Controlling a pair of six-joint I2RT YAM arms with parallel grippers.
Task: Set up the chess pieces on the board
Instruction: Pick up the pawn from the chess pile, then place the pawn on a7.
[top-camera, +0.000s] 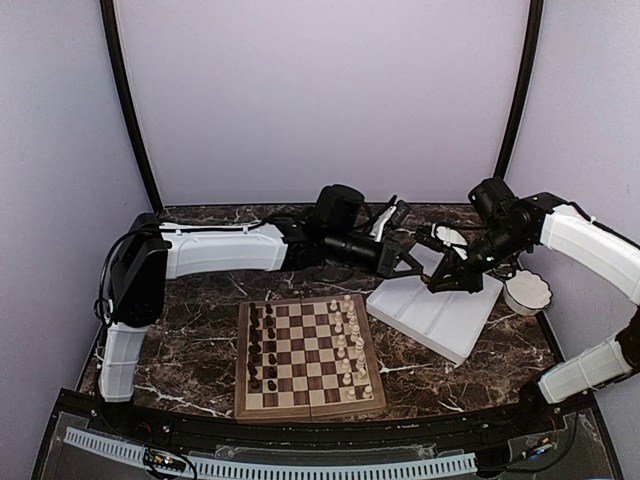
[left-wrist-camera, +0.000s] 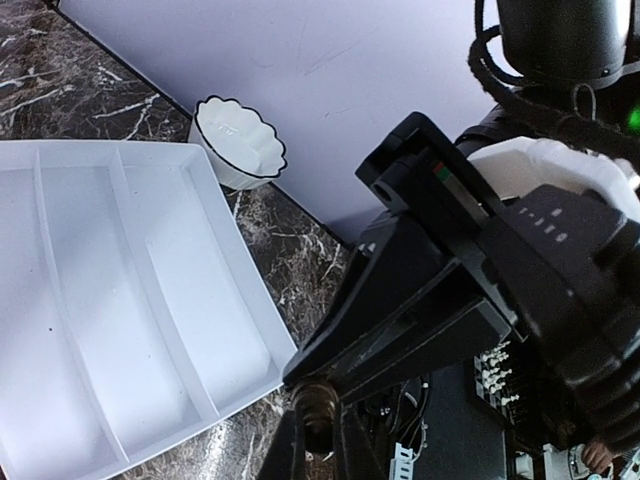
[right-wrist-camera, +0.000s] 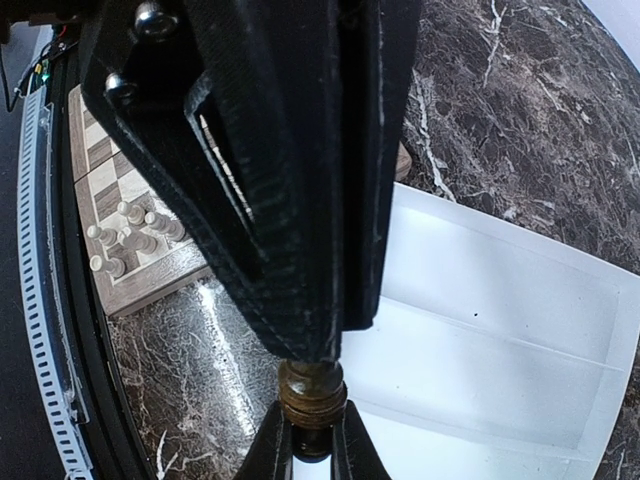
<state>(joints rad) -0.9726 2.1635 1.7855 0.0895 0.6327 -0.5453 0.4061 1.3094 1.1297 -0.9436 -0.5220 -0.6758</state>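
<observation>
Pinching one dark chess piece (right-wrist-camera: 312, 395) low between left fingers (right-wrist-camera: 262, 452), clamping its hidden top with right fingers (right-wrist-camera: 230, 200); one board (right-wrist-camera: 95, 180), wholly in view from the top.

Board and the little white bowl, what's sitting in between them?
The white divided tray lies between the board and the bowl; the top view shows it.

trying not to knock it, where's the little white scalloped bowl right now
In the top view the scalloped bowl sits far right, just off the white tray's right corner.
</observation>
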